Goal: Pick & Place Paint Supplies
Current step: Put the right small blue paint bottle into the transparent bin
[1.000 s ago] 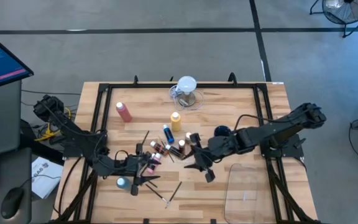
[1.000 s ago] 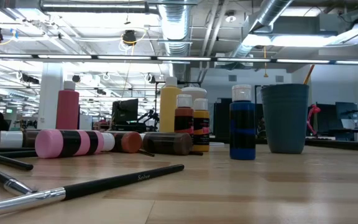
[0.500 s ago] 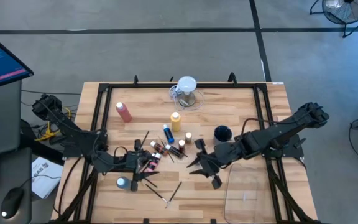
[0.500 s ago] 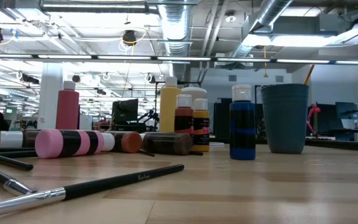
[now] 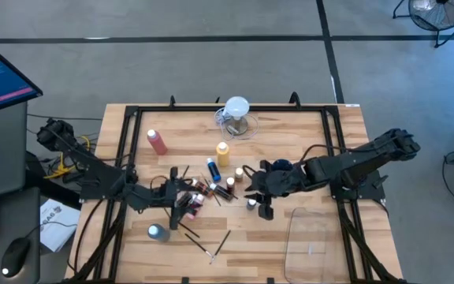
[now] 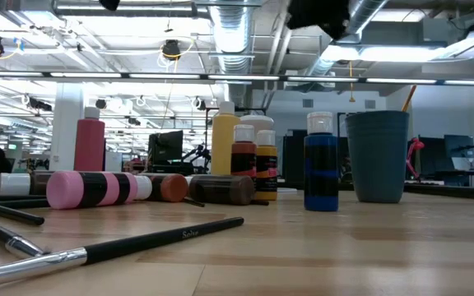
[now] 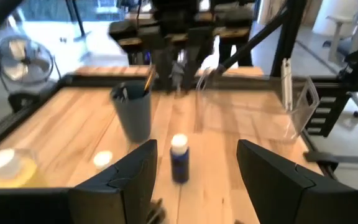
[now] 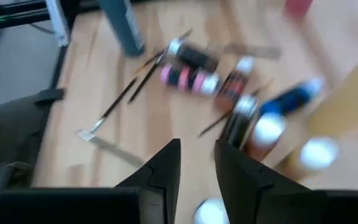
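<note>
Left gripper [image 5: 178, 207] over the pile of supplies at the table's middle, fingers [image 7: 120, 180] spread apart with nothing between them; a blue bottle [image 7: 179, 159] stands upright just ahead of it, a grey cup [image 7: 133, 112] holding a brush farther ahead, and a clear bin [image 7: 253, 106] beyond that; right gripper [image 5: 256, 199] high over the table on the opposite side of the pile, fingers [image 8: 166, 167] narrowly parted, and whether they hold anything cannot be told; ahead of this gripper lie a pink bottle [image 8: 188, 77] on its side, a dark-red bottle [image 8: 235, 83] and a blue one [image 8: 291, 98], with thin brushes [image 8: 143, 73] scattered beyond; a small white-capped bottle [image 5: 251, 204] stands just beside the right gripper; the tall pink-red bottle [image 5: 157, 142] stands well apart from the left gripper toward the table's far left; the yellow bottle [image 5: 223, 151] stands between the pile and a clear jug [image 5: 236, 116]; a long brush [image 6: 130, 245] lies nearest the low camera on the wooden table [image 5: 314, 134].
</note>
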You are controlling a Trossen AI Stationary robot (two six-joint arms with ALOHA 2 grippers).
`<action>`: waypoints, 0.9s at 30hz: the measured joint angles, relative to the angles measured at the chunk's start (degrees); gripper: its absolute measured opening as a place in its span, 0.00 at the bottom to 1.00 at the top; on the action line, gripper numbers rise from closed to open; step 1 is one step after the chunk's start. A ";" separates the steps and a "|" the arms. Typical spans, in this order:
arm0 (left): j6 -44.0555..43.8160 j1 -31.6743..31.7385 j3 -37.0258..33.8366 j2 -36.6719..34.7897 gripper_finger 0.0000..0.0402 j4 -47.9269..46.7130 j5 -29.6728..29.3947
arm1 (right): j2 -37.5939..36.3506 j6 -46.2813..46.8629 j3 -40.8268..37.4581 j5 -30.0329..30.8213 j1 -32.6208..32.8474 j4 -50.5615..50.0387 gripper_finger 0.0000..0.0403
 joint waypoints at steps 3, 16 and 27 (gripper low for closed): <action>-3.79 3.12 0.02 -3.34 0.52 -4.35 3.08 | 0.00 11.80 0.00 -8.28 -2.79 -4.09 0.23; -8.90 7.52 -1.60 -7.34 0.52 -10.18 12.77 | 0.23 36.34 3.96 -26.31 -5.44 -5.52 0.22; -7.52 7.22 -1.66 -12.59 0.52 -14.44 14.27 | 12.46 35.97 23.52 -16.52 -0.77 -36.09 0.09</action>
